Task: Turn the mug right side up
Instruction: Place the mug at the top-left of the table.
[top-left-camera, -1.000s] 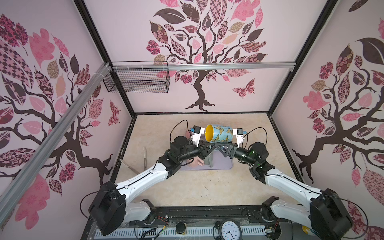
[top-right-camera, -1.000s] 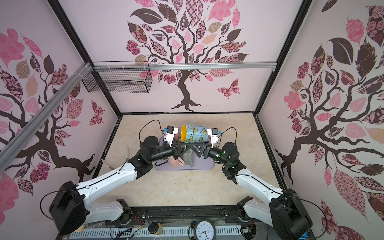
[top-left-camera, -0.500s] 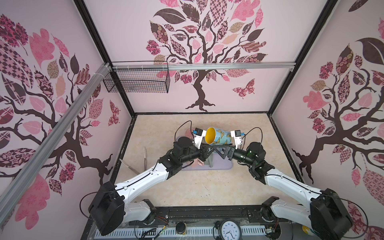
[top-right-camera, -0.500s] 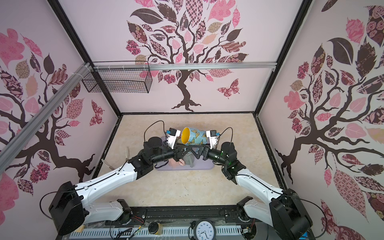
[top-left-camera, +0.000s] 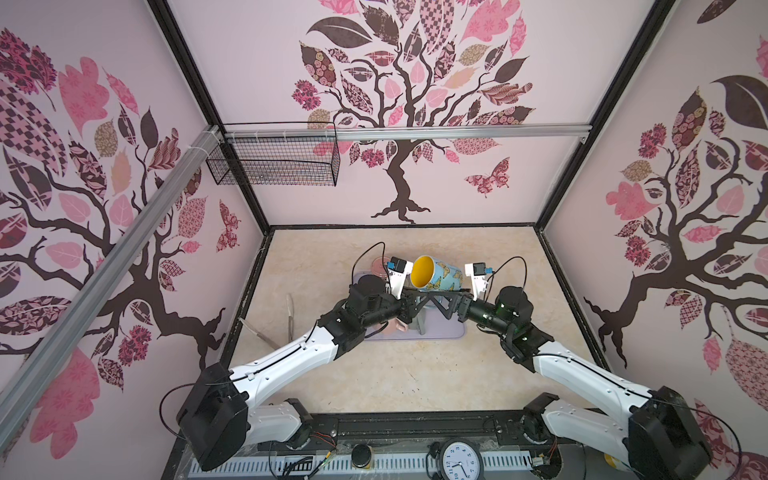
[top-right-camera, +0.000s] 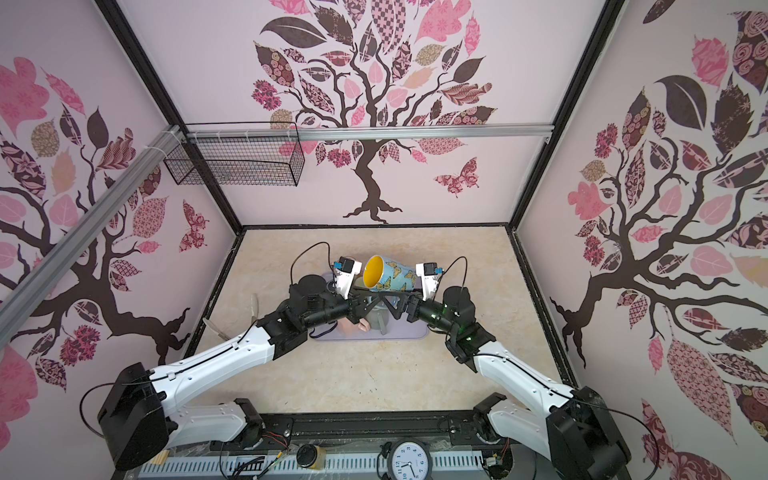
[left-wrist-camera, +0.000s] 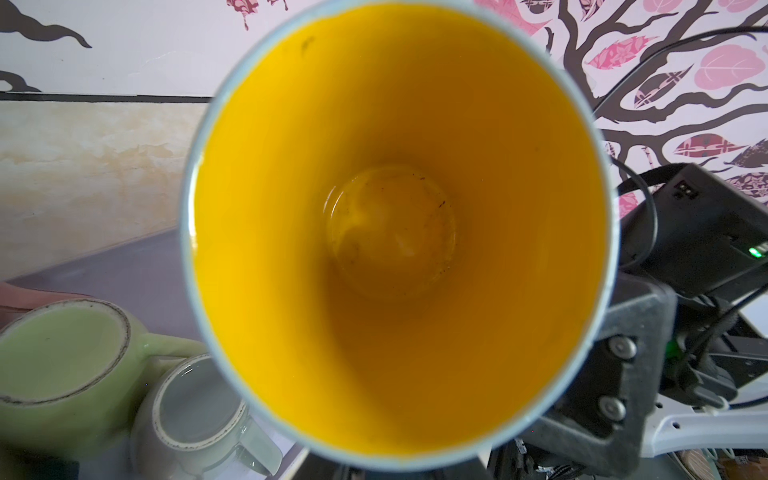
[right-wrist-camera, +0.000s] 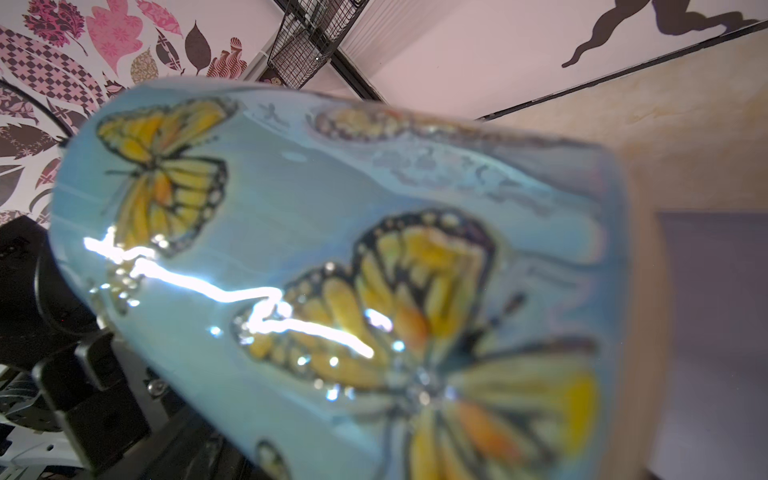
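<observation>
A blue mug (top-left-camera: 441, 277) with orange butterflies and a yellow inside hangs in the air above the tray, on its side, mouth turned left and tipped up. My left gripper (top-left-camera: 415, 296) is shut on its wall at the rim, from below. The left wrist view looks straight into the mug (left-wrist-camera: 395, 228), which hides the jaws. My right gripper (top-left-camera: 446, 303) stands open under the mug's lower body. The butterfly side of the mug (right-wrist-camera: 332, 249) fills the right wrist view. Both top views show the mug (top-right-camera: 392, 276) between the two wrists.
A purple tray (top-left-camera: 444, 332) lies under the grippers. On it stand a green mug (left-wrist-camera: 62, 361), a grey mug (left-wrist-camera: 195, 403) and a pink one (top-left-camera: 392, 328). Two wooden utensils (top-left-camera: 289, 311) lie left of the tray. A wire basket (top-left-camera: 274, 162) hangs on the back left.
The mug lay level a second ago; its mouth now tips upward and it sits slightly nearer. My right gripper's jaws have widened off the mug. The left grip is unchanged.
</observation>
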